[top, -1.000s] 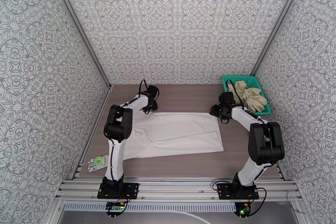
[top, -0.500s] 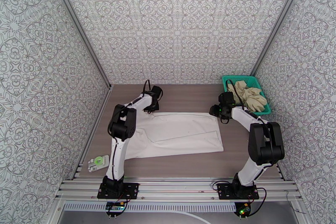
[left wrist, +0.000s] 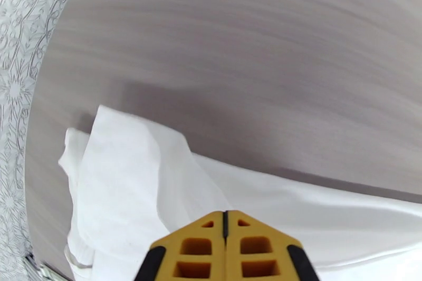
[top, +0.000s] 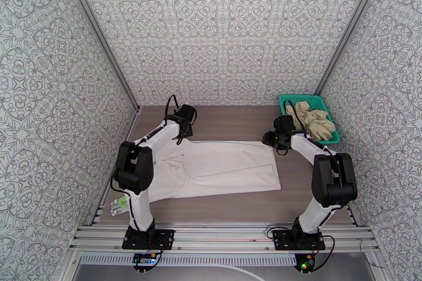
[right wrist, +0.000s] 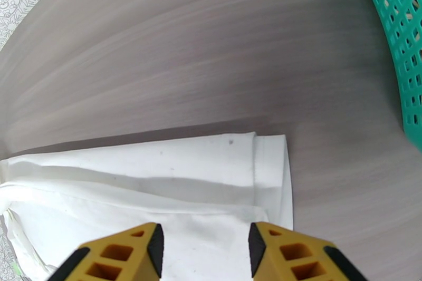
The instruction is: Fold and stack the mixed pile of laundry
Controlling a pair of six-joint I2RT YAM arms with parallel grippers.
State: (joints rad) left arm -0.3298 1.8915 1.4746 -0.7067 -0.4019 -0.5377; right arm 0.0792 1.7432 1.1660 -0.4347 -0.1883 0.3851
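Left tool [left wrist: 225, 220] clenched on the white T-shirt [top: 227, 167] spread on the bench [top: 237, 118], right tool [right wrist: 204, 237] released above its far corner: a one-sided pull could drag and bunch the cloth.

left gripper [left wrist: 226, 215], jaws pressed tight together, right gripper [right wrist: 204, 234], jaws standing partly apart

The shirt [top: 227, 168] is plain white. The cloth in the basket [top: 315, 120] is beige, and the mesh basket [top: 295, 97] is teal. The table [top: 232, 118] is grey-brown with streaky wood grain. The walls [top: 221, 23] are white with a grey ornamental floral tile pattern. The arms [top: 158, 137] are white with black joints. The fingers [left wrist: 195, 248] are yellow with black edges.
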